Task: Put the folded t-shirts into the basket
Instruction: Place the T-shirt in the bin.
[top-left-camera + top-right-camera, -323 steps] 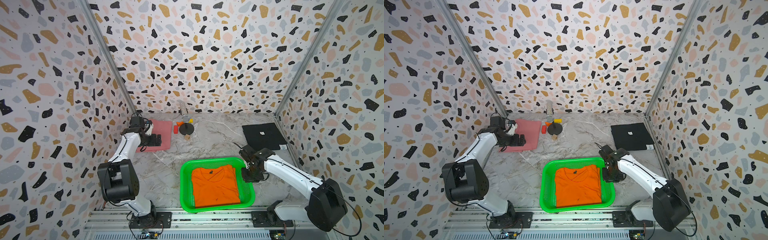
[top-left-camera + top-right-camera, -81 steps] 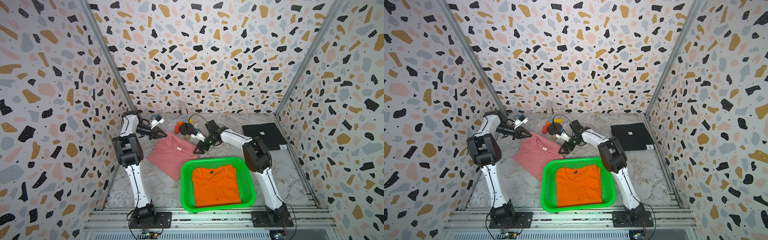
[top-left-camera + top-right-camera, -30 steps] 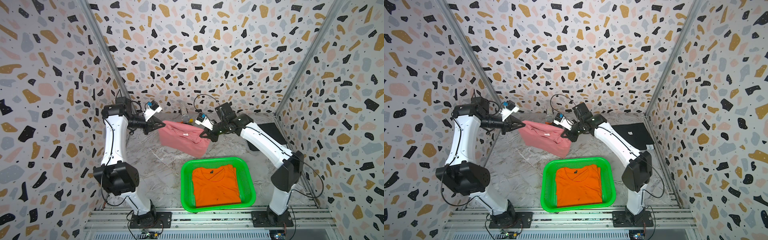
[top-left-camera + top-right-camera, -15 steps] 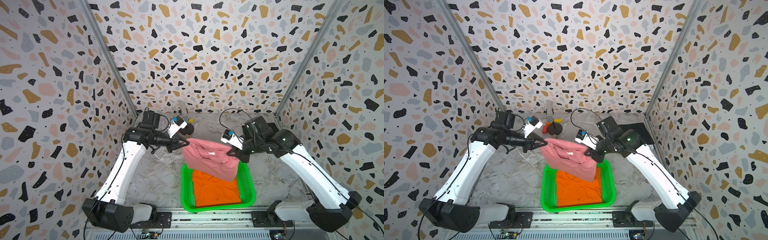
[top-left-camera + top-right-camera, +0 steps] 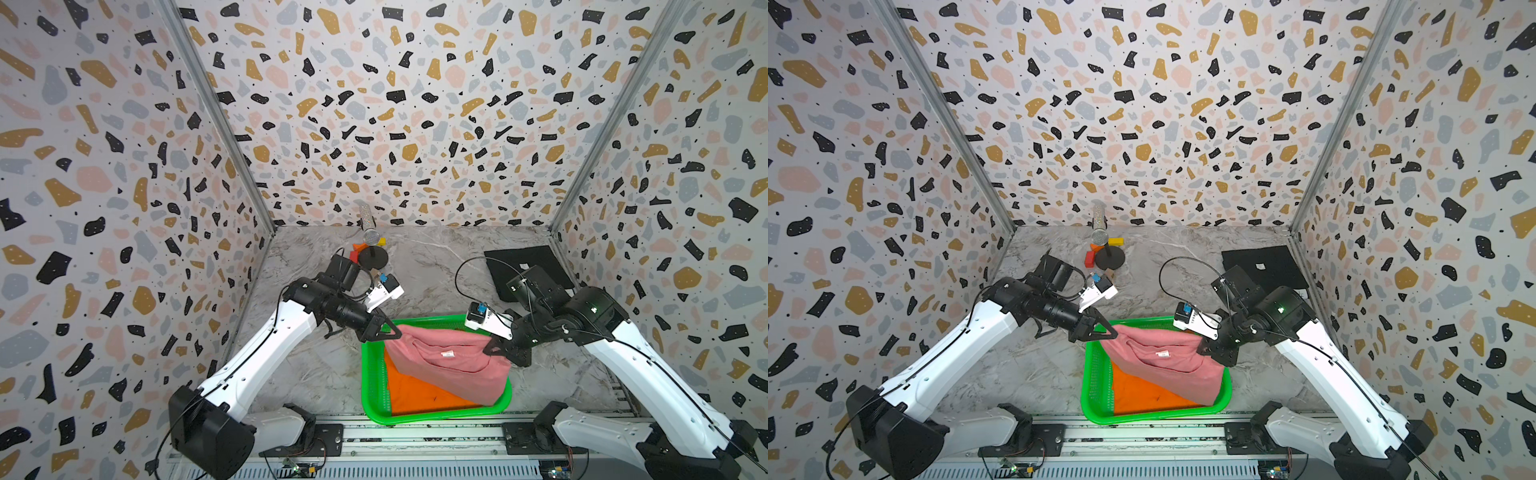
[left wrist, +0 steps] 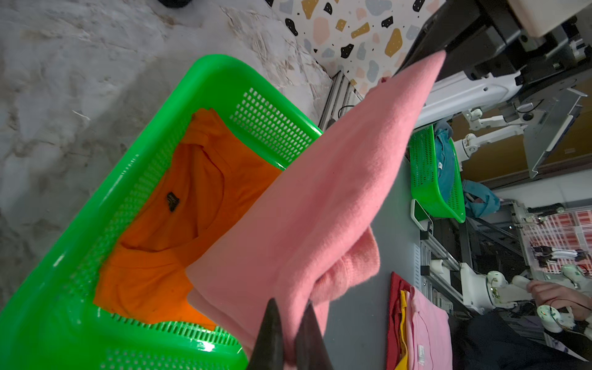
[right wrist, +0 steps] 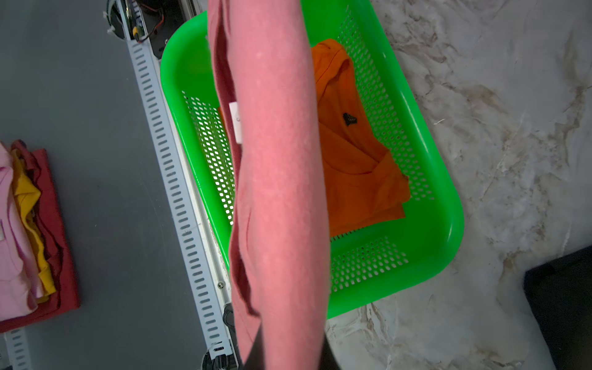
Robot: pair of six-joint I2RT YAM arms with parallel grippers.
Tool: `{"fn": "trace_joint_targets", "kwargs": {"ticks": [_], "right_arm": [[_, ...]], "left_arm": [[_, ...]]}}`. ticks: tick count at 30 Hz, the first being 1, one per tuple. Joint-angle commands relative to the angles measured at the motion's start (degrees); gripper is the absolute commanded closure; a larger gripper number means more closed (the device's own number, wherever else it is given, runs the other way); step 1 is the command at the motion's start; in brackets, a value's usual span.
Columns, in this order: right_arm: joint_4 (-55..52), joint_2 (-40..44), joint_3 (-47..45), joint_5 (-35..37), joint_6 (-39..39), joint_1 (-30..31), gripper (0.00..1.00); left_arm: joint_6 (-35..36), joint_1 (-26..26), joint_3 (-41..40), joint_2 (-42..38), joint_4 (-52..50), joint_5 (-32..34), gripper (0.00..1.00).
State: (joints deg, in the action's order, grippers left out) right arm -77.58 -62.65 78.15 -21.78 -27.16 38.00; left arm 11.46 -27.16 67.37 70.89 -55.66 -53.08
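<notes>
As two robot arms hold it by its upper corners, a pink t-shirt (image 5: 449, 365) hangs over a green basket (image 5: 432, 417) at the front of the marble tabletop (image 5: 316, 374). The left jaws, at the tip of the left arm (image 5: 291, 332), are pinched together on one corner of the cloth, as the left wrist view shows plainly. The right jaws, on the right arm (image 5: 615, 349), are clamped on the opposite corner, though cloth hides their tips in the right wrist view.

The shirt sags between the two grips with its neck label showing. Its lower edge dips inside the basket above an orange t-shirt (image 5: 415, 395) that lies flat on the basket floor. Whether pink touches orange cannot be told. A black t-shirt (image 5: 523, 259) lies well apart on the tabletop by the right wall. A microphone (image 5: 371, 237) on a round stand and some coloured blocks (image 5: 357, 251) sit at the back.

The step in hand appears to be lowering the second of three shirts. One lower corner hangs close to the basket's right rim in both top views. The next move therefore likely calls for both arms to descend together, easing the cloth toward the basket's middle, before the jaws part. Releasing one side early could spoil the fold or leave cloth draped over the rim.
</notes>
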Motion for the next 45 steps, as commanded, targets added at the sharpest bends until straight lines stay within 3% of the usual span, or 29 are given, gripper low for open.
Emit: {"fn": "trace_joint_targets", "kwargs": {"ticks": [1,4,11,21,31,37,45], "right_arm": [[-2.9,1.3,0.9,0.1,-3.0,-0.1,1.0],[-2.7,1.9,0.6,-0.1,-5.6,0.0,1.0],[-2.2,2.1,-0.1,-3.2,-9.4,0.0,1.0],[-2.1,2.5,-1.9,-1.7,-14.9,0.1,1.0],[0.9,0.1,-5.4,-2.5,-16.4,0.1,1.0],[0.5,0.2,-6.1,-6.3,-17.9,0.1,1.0],[2.9,-1.6,-7.4,-1.9,-20.5,0.1,1.0]], "left_arm": [[-4.4,-0.5,-0.4,-2.7,-0.6,0.9,1.0],[-5.0,-0.5,0.5,-4.1,-4.3,1.8,1.0],[-7.5,-0.5,1.0,-6.4,-10.9,-3.9,1.0],[-18.7,-1.1,-7.1,-8.0,-6.9,-6.6,1.0],[-19.6,-3.1,-9.1,-7.6,-6.9,-4.8,1.0],[-19.3,-4.3,-8.3,-7.6,-9.7,-9.8,1.0],[-22.6,-4.5,-13.1,-8.8,-9.3,-6.7,1.0]]}}
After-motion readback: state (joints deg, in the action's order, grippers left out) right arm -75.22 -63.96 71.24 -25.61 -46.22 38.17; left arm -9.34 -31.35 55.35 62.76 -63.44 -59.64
